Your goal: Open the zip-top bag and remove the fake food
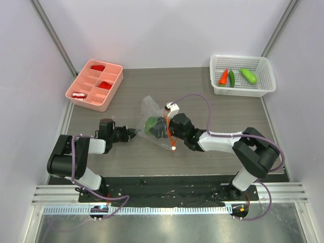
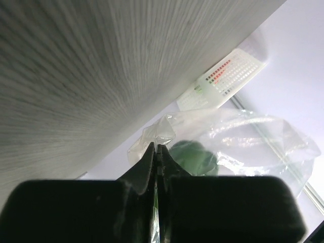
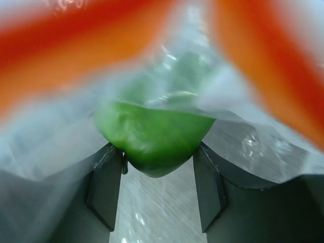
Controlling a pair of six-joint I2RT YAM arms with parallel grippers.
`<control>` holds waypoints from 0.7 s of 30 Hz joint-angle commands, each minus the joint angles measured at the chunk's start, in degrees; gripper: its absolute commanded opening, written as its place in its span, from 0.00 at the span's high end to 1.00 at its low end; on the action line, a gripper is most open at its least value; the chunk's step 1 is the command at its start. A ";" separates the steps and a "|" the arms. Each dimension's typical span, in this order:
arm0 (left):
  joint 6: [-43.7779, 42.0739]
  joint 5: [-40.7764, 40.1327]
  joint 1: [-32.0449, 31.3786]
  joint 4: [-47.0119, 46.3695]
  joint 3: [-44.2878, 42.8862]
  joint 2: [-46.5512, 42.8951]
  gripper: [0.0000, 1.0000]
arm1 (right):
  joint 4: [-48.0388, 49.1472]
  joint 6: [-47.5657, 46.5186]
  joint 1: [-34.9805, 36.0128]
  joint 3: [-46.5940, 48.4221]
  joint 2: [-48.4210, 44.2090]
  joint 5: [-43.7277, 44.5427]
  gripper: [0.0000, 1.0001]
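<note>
The clear zip-top bag (image 1: pixel 152 109) lies at mid table, its orange-red zip strip (image 1: pixel 170 136) hanging open towards the right arm. My left gripper (image 1: pixel 134 134) is shut on the bag's left edge; in the left wrist view (image 2: pixel 158 148) the plastic (image 2: pixel 253 136) is pinched between the closed jaws, with the green bell pepper (image 2: pixel 195 157) behind it. My right gripper (image 1: pixel 159 126) reaches inside the bag. In the right wrist view (image 3: pixel 158 157) both fingers press the sides of the bell pepper (image 3: pixel 152 136), with the zip strip (image 3: pixel 71 45) blurred above.
A white mesh basket (image 1: pixel 242 57) at the back right holds the carrot-like piece (image 1: pixel 223 77), the dark green chili (image 1: pixel 232 78) and the light green oblong piece (image 1: pixel 248 75). A pink divided tray (image 1: pixel 91 105) with small red blocks (image 1: pixel 105 85) stands at the back left.
</note>
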State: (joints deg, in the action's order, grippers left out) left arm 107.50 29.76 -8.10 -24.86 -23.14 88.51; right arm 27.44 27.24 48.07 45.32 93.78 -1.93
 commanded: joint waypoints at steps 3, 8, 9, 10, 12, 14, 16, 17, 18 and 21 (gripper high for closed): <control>-1.42 -2.78 3.35 0.08 3.01 0.61 1.00 | -0.19 -0.97 -0.26 -1.64 -7.03 -0.08 0.99; -1.68 -2.60 4.40 -1.68 3.36 1.32 1.00 | -3.78 0.00 -0.26 -2.52 -8.87 -3.51 0.99; -1.86 -2.60 4.58 -1.68 3.36 1.40 1.00 | -4.76 0.26 -0.26 -2.43 -9.22 -4.12 0.99; -2.38 -2.08 4.67 -2.12 3.19 1.58 1.00 | -5.81 0.18 -0.35 -2.26 -9.49 -4.83 0.99; -2.39 -1.46 5.11 -3.61 3.27 1.93 1.00 | -8.80 0.09 -0.53 -2.08 -9.93 -6.50 0.99; -2.30 -0.93 5.63 -4.66 3.45 1.84 1.00 | -12.04 -0.17 -0.96 -1.82 -10.19 -8.96 0.99; -3.26 -1.10 6.43 -4.41 3.36 0.80 1.00 | -16.60 -0.61 -1.23 -0.77 -10.28 -10.53 0.99; -3.87 -1.37 6.78 -2.58 3.19 0.35 1.00 | -17.85 -0.70 -1.32 -0.59 -10.37 -10.81 0.99; -4.49 -1.63 7.30 -1.43 2.66 -0.17 1.00 | -18.82 -1.14 -1.40 -0.32 -10.98 -11.33 0.99; -8.35 -2.69 8.10 4.55 0.91 -2.37 1.00 | -23.12 -3.06 -2.02 0.38 -12.21 -13.62 0.99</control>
State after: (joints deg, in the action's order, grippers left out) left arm 102.87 28.18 -1.34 -27.97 -20.82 88.51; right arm 10.63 26.85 46.89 42.87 85.58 -11.29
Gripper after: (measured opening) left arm 0.003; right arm 0.569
